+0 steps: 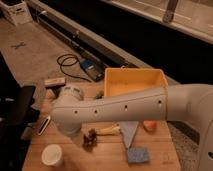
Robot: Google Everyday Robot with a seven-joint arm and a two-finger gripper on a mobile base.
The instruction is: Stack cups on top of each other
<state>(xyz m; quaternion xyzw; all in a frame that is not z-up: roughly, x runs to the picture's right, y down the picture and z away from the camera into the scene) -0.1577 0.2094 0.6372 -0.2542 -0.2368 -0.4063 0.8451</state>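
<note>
The gripper [90, 139] hangs under the white arm [125, 107], fingers apart and empty, well above the tabletop [165, 150]. The cream-white cup [52, 155] stands upright, left of the fingers and nearer the camera, apart from them. The arm hides the green cup.

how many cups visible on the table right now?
1. A cream-white cup stands at the wooden table's near-left corner. The arm crosses the table's middle, so another cup may be hidden behind it. The gripper is in view.
</note>
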